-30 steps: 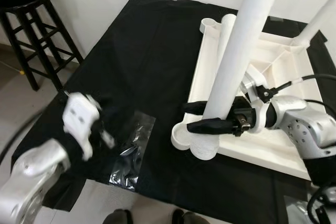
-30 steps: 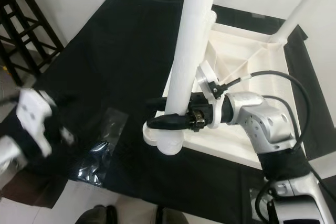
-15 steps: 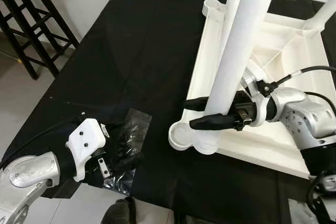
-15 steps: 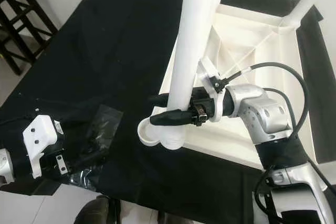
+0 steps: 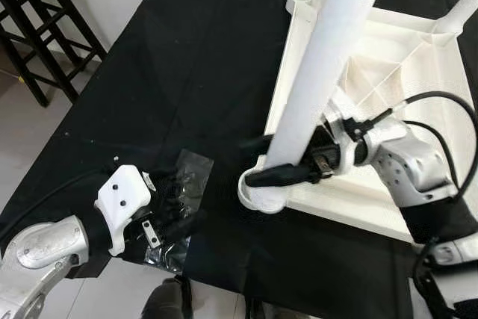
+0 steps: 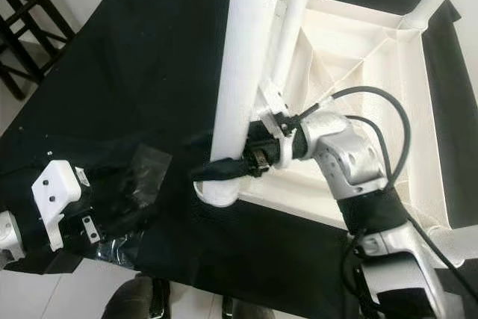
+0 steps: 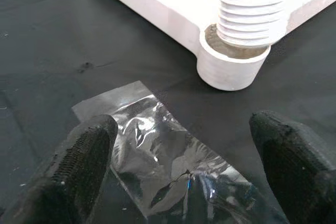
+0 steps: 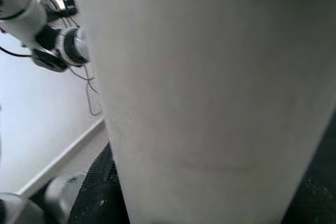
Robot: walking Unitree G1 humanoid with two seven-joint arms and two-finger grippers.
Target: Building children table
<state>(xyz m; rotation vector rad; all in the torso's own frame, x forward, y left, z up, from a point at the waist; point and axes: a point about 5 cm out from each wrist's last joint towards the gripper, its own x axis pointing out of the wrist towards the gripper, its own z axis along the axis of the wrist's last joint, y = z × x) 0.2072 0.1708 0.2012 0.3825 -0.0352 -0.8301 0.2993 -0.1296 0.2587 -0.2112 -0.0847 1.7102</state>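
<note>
Eye views: right tool (image 5: 280,163) clamped round a leg (image 5: 314,72) standing in the tabletop's (image 5: 403,57) corner socket; another leg's already on. Left wrist view: left tool (image 7: 184,174) open over a bag (image 7: 168,156), threads not fully seated yet.

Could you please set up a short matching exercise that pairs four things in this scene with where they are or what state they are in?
Things:
1. white table leg
2. clear plastic bag
3. black stool
4. left gripper

Places or states:
A. lying flat on the black cloth
B. open, fingers on either side of the bag
C. standing on the floor beyond the cloth's edge
D. held by the right gripper, its threaded end at the corner socket of the upturned table top

Pairs: 1-D, 2-A, 3-C, 4-B
</note>
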